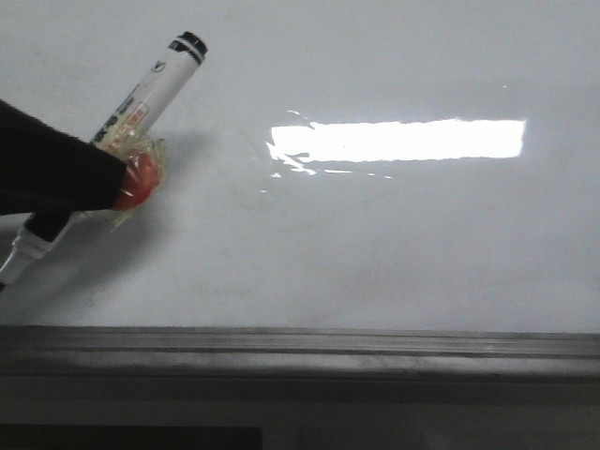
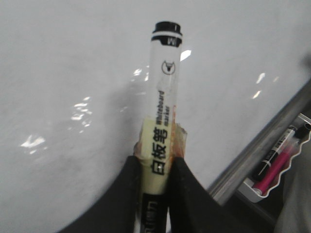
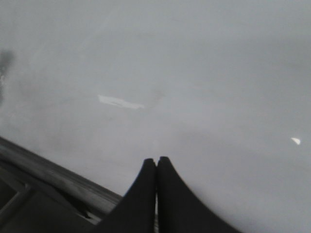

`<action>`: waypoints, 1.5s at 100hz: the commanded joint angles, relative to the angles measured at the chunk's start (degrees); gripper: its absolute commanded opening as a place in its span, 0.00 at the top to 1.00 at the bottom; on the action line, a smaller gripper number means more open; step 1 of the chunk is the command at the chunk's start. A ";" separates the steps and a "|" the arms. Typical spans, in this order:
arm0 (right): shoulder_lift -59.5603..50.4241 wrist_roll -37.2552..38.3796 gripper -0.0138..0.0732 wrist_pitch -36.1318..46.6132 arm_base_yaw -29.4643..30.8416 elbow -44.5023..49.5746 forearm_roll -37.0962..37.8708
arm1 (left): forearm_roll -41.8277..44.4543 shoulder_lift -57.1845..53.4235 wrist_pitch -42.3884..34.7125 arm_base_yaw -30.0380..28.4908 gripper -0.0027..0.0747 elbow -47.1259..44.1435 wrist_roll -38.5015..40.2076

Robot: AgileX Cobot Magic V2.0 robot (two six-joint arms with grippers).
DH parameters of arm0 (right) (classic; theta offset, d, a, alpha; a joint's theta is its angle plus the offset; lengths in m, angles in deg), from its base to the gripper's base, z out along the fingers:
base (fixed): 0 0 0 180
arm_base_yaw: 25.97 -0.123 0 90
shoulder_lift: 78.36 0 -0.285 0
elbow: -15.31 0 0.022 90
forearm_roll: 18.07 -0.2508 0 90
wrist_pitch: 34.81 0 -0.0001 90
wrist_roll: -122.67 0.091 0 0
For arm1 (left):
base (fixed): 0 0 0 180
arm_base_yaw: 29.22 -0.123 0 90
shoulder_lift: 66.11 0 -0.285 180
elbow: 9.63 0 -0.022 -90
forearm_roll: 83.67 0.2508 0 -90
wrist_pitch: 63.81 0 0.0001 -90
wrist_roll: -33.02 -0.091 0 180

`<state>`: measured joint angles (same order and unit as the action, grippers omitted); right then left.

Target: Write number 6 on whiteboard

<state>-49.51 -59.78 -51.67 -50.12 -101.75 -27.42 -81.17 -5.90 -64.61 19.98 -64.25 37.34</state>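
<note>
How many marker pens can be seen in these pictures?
3: one marker clamped in the left pincer over the whiteboard, and a black one and a pink one in the tray beside the board. Others may be hidden.

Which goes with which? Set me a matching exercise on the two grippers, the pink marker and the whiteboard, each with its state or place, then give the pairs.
Column one:
1. left gripper
2. right gripper
3. pink marker
4. whiteboard

Column two:
A. lies in the tray beside the board's frame
B. jaws closed together on nothing
C. jaws clamped on the black-and-white marker
D. no black stroke on it

Pairs: 1-C, 2-B, 3-A, 4-D
</note>
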 commanded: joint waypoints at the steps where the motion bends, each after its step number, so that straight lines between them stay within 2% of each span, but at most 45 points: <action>1: 4.27 -1.66 0.91 1.74 -3.45 -5.14 0.99 | 2.48 -0.57 -3.12 2.44 0.99 2.61 0.46; 18: 11.69 -1.66 0.91 -0.41 -10.78 -12.00 0.99 | 7.88 -0.57 -3.79 5.19 0.99 3.10 0.46; 25: 14.74 -1.66 0.85 -0.41 -14.27 -14.60 0.77 | 8.46 -0.57 -4.50 5.72 0.99 3.22 0.46; 32: 17.60 -1.66 0.72 0.51 -17.91 -16.75 0.77 | 10.51 -0.57 -5.43 5.98 0.99 3.30 0.46; 44: 22.15 -1.66 0.43 5.45 -23.05 -18.71 0.67 | 12.00 -0.70 -7.80 6.30 0.99 3.30 0.46; 51: 24.69 -1.66 0.33 8.66 -24.82 -19.42 0.67 | 13.99 -0.70 -9.50 6.80 0.99 3.30 0.46; 64: 28.74 -1.66 0.32 12.77 -25.78 -20.92 -0.72 | 15.29 -0.70 -11.31 8.43 0.99 3.30 0.46; 88: 32.22 -1.66 0.32 13.60 -26.15 -23.80 -5.69 | 15.67 -0.70 -11.31 10.32 0.99 3.30 0.46; 99: 32.68 -1.66 0.33 14.65 -27.82 -24.73 -6.12 | 15.67 -0.70 -11.31 10.55 0.99 3.30 0.46; 120: 34.38 -1.66 0.47 16.85 -29.72 -25.26 -6.34 | 15.67 -0.49 -11.52 10.55 0.99 3.30 0.46; 132: 35.13 -1.66 0.64 16.85 -29.72 -25.26 -6.85 | 15.67 -0.49 -11.65 10.55 0.99 3.30 0.46; 143: 35.97 -1.66 0.87 17.16 -29.72 -25.26 -7.68 | 15.67 -0.49 -12.03 10.55 0.99 3.30 0.46; 147: 36.10 -1.66 0.92 17.16 -29.72 -25.26 -7.80 | 15.67 -0.49 -12.03 10.55 0.99 3.30 0.46; 150: 36.10 -1.66 0.92 16.85 -29.72 -25.26 -7.94 | 15.67 -0.49 -12.03 10.55 0.99 3.30 0.46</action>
<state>-13.23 -60.79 -38.86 -79.86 -125.09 -35.29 -64.89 -5.90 -71.42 30.01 -63.04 37.22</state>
